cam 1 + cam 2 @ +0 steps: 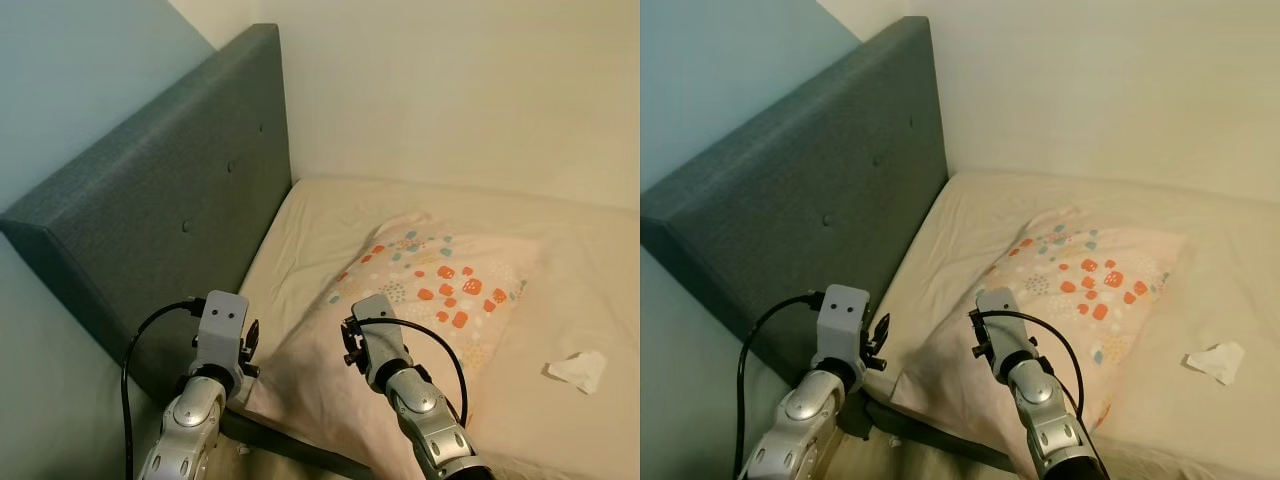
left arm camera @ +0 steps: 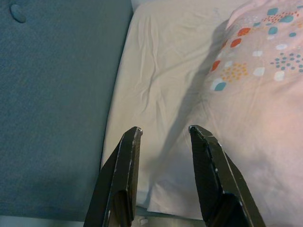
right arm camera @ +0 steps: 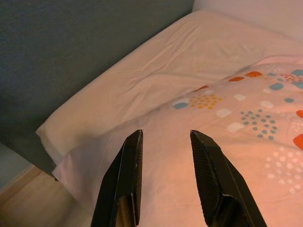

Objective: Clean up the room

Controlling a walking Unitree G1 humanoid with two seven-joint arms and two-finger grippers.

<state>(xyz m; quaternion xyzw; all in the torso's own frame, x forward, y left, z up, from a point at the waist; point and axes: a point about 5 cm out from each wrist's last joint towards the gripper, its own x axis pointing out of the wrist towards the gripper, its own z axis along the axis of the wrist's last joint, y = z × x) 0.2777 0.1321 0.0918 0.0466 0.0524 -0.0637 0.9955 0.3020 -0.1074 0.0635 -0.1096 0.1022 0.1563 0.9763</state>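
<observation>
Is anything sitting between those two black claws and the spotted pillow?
Nothing visible. The left end effector and right end effector both hang open just above the pillow on the bed.

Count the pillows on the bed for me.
1. The patterned pillow lies on the mattress near the grey headboard, its near corner overhanging the edge. Nothing else pillow-like is visible; part of the bed is outside the frame.

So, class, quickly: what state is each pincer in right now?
Left pincer: open, holding nothing, above the pillow's corner.
Right pincer: open, holding nothing, over the pillow.
</observation>
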